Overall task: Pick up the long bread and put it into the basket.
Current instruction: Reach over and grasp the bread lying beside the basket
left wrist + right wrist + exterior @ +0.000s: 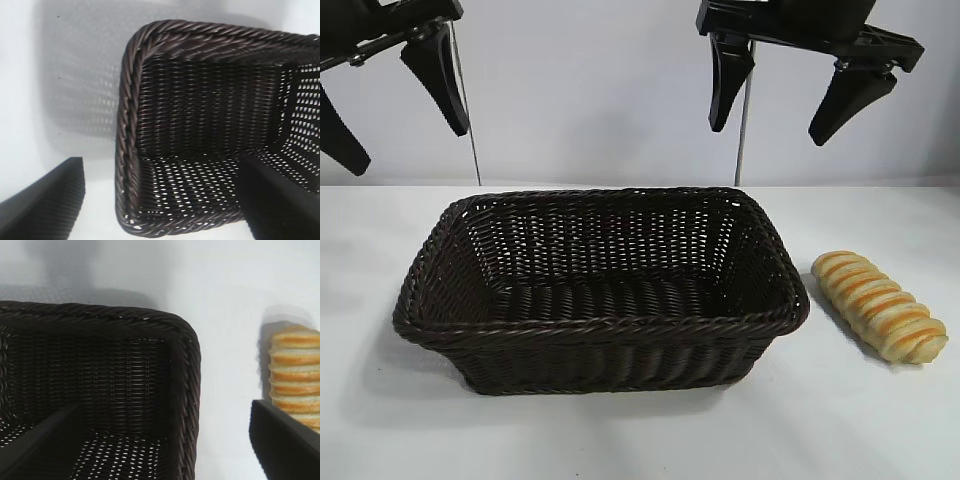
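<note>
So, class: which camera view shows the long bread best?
The exterior view: the whole long bread lies on the table, right of the basket. The right wrist view shows part of it; the left wrist view shows none.

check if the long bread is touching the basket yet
Apart. The exterior view shows bare white table between the long bread and the basket; the right wrist view shows the same gap.

Readable text: none in any view.
Labels or brand marks: none legible on the basket (600,330), the long bread (880,318) or the bench (880,430).
Numbers or signs: none.
</note>
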